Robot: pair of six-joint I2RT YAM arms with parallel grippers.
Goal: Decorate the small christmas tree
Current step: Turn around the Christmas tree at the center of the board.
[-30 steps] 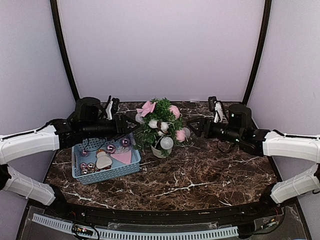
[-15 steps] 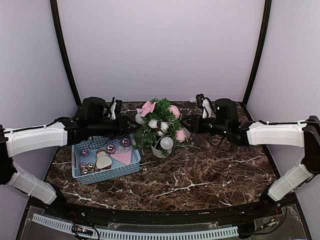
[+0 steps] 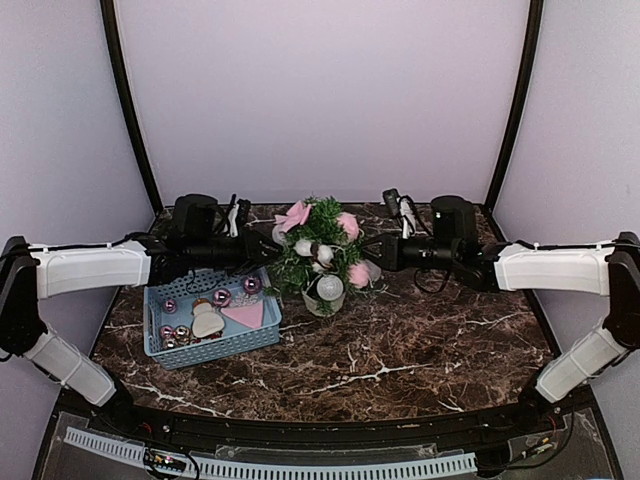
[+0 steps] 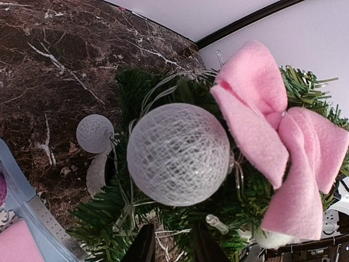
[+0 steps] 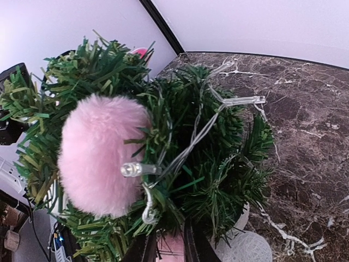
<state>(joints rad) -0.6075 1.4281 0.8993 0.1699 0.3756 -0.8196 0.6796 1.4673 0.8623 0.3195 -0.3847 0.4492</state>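
The small christmas tree (image 3: 322, 248) stands in its white pot (image 3: 316, 306) at the table's back middle, with a pink bow (image 3: 295, 215), pink pompoms, white thread balls and a light string on it. My left gripper (image 3: 268, 250) reaches into its left side. In the left wrist view, under a white ball (image 4: 177, 154), the left gripper (image 4: 173, 246) has its jaws narrowed on needles and wire. My right gripper (image 3: 372, 250) is pushed into the right side. In the right wrist view, below a big pink pompom (image 5: 101, 155), the right gripper (image 5: 168, 244) pinches a lower pink pompom.
A blue basket (image 3: 215, 346) left of the tree holds pink and silver baubles, a pink triangular piece and a white ornament. A loose white ball (image 4: 94, 132) hangs low by the pot. Black frame posts rise at the back corners.
Both grippers have pushed in toward the tree from either side and their jaws have narrowed. The right arm has stretched further left. The tree stands where it was.
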